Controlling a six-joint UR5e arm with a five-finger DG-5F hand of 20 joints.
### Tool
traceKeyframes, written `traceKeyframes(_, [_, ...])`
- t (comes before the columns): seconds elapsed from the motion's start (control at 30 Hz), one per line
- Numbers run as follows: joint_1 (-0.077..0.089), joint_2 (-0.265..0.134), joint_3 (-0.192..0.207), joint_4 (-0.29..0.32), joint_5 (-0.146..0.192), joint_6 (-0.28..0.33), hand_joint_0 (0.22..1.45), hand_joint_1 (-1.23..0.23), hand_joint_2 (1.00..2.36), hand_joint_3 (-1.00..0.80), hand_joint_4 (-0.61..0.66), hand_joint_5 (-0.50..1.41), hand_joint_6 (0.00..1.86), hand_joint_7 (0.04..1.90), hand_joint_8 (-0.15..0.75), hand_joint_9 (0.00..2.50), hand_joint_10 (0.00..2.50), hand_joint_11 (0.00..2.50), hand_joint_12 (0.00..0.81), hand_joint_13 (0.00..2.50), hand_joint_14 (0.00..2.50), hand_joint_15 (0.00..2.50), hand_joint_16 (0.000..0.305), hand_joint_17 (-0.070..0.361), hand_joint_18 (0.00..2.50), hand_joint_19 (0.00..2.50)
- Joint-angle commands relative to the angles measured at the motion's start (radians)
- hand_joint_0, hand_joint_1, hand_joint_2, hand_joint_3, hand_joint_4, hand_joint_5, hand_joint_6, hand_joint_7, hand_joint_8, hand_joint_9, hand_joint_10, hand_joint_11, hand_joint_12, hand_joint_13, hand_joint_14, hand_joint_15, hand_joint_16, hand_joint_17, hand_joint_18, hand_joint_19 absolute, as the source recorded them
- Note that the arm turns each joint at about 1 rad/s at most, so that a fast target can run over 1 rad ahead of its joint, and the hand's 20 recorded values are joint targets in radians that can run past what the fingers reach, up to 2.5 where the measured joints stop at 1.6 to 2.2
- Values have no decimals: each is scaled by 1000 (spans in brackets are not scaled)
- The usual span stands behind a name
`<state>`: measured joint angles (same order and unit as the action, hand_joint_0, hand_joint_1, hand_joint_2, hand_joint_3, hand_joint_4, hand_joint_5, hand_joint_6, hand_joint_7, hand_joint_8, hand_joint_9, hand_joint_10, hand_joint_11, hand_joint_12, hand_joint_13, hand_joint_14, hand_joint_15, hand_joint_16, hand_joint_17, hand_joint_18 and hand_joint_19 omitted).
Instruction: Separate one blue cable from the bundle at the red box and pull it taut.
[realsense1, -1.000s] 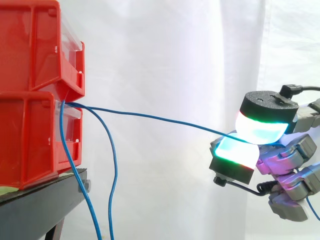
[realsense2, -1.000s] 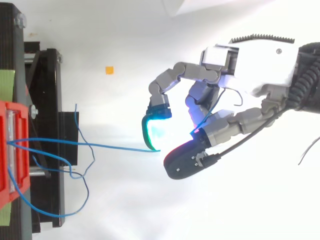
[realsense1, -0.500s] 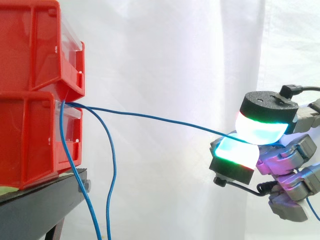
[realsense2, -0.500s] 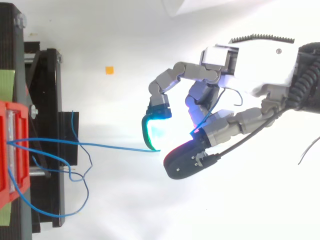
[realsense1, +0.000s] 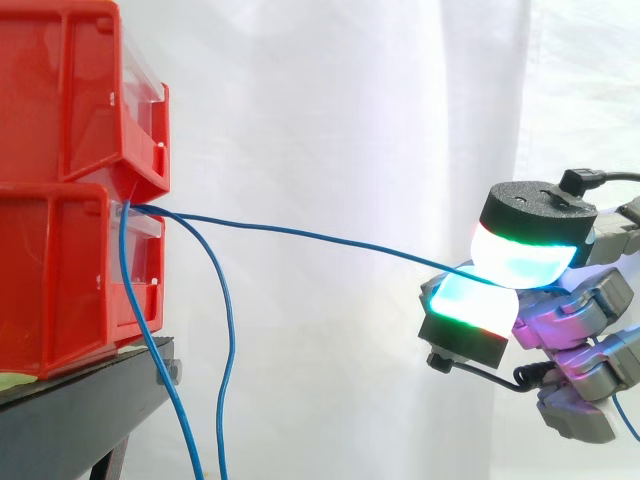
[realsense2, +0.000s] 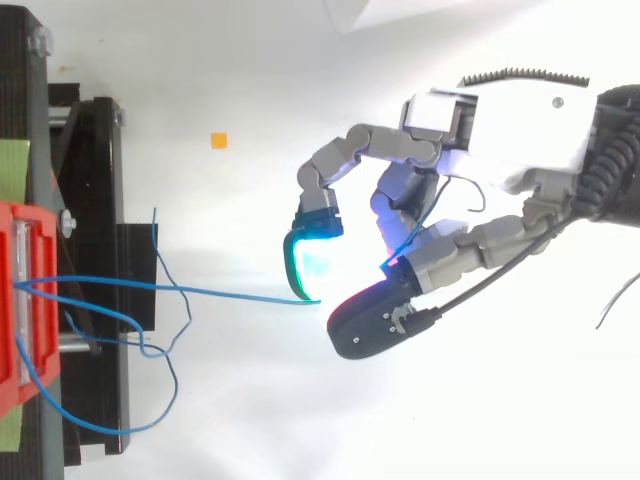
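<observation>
Hand (realsense2: 520, 130) stays where it was, and its glowing pads (realsense1: 520, 262) still pinch one blue cable (realsense1: 300, 233). Only the loose cables (realsense1: 231, 350) have swung a little. From the side, the blue cable leaves the gap between two stacked red bins (realsense1: 60, 250) and dips gently toward the pads, not quite straight. From above, the loose cables curl in loops over the black stand (realsense2: 95, 160).
</observation>
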<state>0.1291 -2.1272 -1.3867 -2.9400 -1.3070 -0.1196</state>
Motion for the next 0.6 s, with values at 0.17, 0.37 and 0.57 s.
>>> traceKeyframes(0.17, [1, 0, 0, -1, 0, 0, 743, -815, 1018, -68, -111, -141, 955, 1338, 349, 1144, 1120, 1728, 400, 1494, 131, 1702, 60, 134, 1071, 954])
traceKeyframes(0.37, [1, 1, 0, 1, 0, 0, 743, -816, 1018, -69, -112, -141, 956, 1333, 349, 1145, 1119, 1731, 409, 1493, 136, 1705, 60, 135, 1074, 953])
traceKeyframes(0.57, [1, 1, 0, 1, 0, 0, 743, -816, 1017, -73, -108, -142, 955, 1334, 351, 1145, 1120, 1749, 404, 1494, 135, 1701, 60, 135, 1078, 952])
